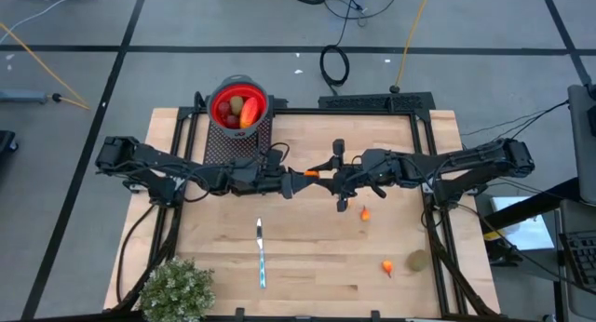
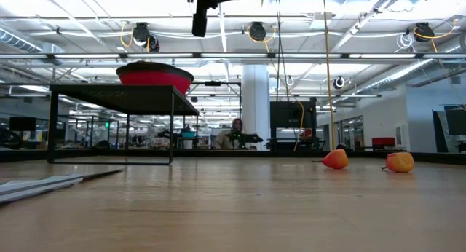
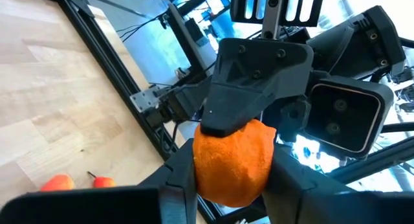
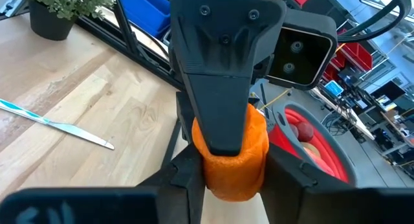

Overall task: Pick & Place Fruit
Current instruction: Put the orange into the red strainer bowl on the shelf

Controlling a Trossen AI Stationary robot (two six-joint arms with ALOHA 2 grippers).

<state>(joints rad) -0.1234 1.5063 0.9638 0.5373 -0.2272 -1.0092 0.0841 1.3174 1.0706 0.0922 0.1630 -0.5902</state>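
Above the table (image 1: pixel 307 257), both grippers' jaws clamp one orange fruit (image 1: pixel 312 173).

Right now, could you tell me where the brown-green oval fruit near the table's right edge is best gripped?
Probably from straight above, across its middle: the oval fruit lies low on the wood, an orange bit close on one side, the frame rail on the other, so fingers fit its two free sides. Both the left pincer and right pincer are shut on an orange piece.
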